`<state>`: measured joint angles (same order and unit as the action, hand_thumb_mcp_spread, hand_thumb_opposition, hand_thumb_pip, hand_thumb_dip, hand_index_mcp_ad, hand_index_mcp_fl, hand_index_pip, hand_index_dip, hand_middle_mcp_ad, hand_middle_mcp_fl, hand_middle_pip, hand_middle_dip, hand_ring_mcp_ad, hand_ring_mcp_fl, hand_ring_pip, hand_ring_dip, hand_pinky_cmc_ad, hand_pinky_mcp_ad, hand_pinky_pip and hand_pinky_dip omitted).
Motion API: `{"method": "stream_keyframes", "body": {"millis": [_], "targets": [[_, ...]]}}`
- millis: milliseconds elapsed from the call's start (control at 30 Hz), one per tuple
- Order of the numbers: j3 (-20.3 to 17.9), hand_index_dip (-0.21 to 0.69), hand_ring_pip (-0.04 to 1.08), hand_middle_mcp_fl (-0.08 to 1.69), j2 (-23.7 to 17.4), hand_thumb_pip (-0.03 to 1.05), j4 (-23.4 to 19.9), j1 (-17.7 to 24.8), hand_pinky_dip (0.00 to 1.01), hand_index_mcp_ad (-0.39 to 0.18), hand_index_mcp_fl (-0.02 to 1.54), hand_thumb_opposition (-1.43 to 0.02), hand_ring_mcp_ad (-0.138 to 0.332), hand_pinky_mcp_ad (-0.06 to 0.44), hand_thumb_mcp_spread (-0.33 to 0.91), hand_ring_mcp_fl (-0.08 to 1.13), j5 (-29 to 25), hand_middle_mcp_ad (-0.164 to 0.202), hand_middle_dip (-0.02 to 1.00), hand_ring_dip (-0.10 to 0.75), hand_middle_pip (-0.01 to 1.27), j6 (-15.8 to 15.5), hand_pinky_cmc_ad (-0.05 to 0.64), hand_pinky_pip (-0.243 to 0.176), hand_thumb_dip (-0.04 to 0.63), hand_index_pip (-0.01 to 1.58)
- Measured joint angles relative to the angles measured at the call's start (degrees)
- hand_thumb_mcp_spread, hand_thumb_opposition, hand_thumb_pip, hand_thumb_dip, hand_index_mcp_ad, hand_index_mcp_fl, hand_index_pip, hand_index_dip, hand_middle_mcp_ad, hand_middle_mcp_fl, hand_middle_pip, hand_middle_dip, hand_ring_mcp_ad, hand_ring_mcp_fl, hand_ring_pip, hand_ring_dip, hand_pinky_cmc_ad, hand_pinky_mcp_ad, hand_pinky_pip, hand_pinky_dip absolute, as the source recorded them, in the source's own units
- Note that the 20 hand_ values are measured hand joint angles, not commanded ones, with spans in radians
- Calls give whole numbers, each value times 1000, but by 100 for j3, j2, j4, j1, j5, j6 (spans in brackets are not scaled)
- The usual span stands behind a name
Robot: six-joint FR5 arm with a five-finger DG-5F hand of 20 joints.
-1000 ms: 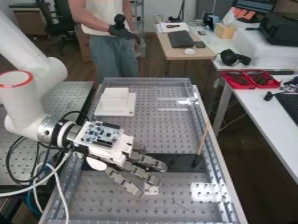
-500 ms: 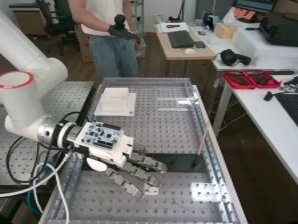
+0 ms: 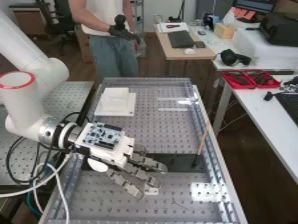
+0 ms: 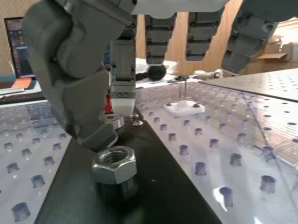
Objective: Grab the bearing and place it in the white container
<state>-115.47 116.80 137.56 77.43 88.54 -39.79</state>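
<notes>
Taking the silver hexagonal metal nut (image 4: 114,165) as landmark, we judge our small, round silver bearing (image 4: 114,120) lies just beyond it, near the thumb of our wide-spread dark grey hand (image 4: 80,100), ready for closing.

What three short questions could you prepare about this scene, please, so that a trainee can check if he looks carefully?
1. Multiple choice: which outer outline has the metal piece nearest to the camera in the wrist view?
A) round
B) three-sided
C) six-sided

2. True or false: in the high view, the fingers of the hand are curled into a tight fist.

3. Fill the gap: the long strip below the hand is ____ in colour.

Key: 1 C; 2 false, they are extended; 3 black.
</notes>
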Motion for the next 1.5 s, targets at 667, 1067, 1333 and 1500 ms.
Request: {"method": "stream_keyframes", "body": {"millis": [667,1067,1333,1500], "targets": [[23,300,89,-5,25,574,10,-34,176,-122,94,-867,143,295,459,-2,53,3,140,42,141,-38,394,-89,356,1412],[86,300,89,-5,63,572,37,-34,176,-122,133,-866,143,291,457,-2,63,3,140,42,141,-12,394,-89,356,1412],[82,291,89,-2,75,543,-5,-42,176,-117,195,-871,126,295,456,-2,67,7,140,42,141,-4,393,-89,354,1419],[82,281,93,-3,66,536,-23,-35,176,-98,237,-892,126,295,475,-2,80,3,140,42,141,-3,393,-89,346,1421]]}}
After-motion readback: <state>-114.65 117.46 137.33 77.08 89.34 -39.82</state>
